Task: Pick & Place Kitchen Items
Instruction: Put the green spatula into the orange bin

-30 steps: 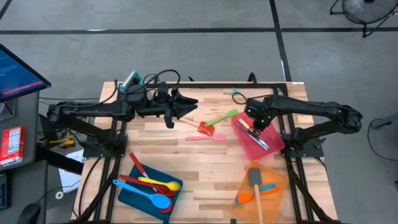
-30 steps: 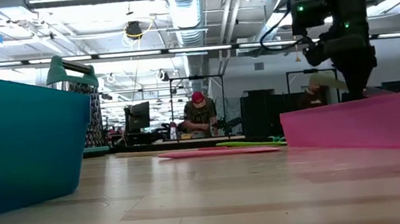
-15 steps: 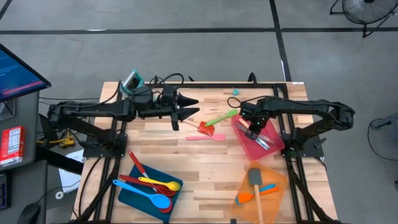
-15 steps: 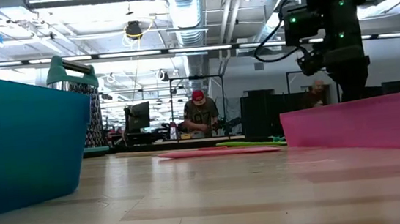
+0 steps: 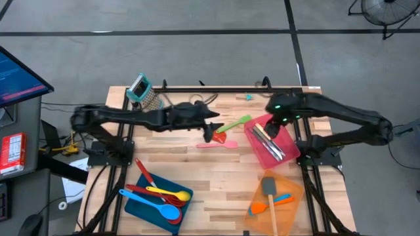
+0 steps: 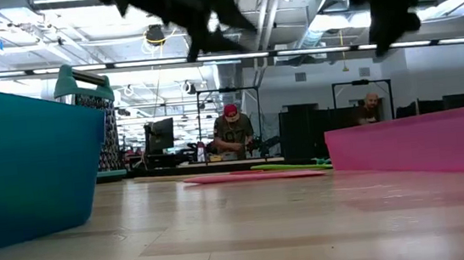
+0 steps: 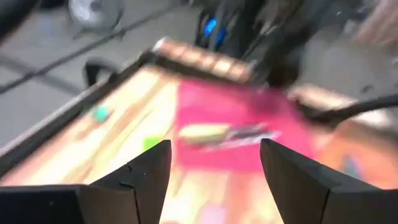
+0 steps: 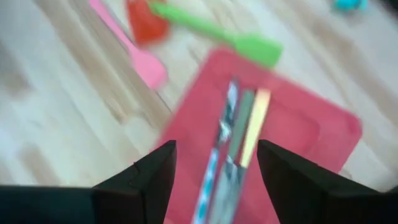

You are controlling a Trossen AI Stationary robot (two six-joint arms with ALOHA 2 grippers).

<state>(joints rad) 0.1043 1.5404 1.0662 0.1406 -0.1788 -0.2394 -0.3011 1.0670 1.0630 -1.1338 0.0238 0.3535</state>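
My left gripper [image 5: 210, 129] hangs open over the table's middle, just left of a red spatula [image 5: 218, 136], with nothing between its fingers [image 7: 216, 149]. My right gripper [image 5: 276, 122] hovers open above the far end of the red tray [image 5: 289, 152]. The tray holds metal utensils [image 8: 225, 149] and a wood-handled one [image 8: 254, 127]. A green spatula [image 5: 235, 122] and a pink spatula [image 5: 213, 145] lie flat on the wood beside the red one. Both grippers show blurred at the top of the low view, the left [image 6: 204, 22] and the right [image 6: 387, 13].
A blue tray [image 5: 139, 204] at the near left holds red, blue and yellow utensils. An orange tray [image 5: 292, 187] at the near right holds a few more. A metal box grater with a teal handle [image 5: 142, 88] stands at the far left corner. People sit beyond the table [image 6: 231, 134].
My left gripper has moved slightly to the right and come down, ending beside the red spatula. My right gripper has risen out of the red tray, where the metal utensils stay lying.
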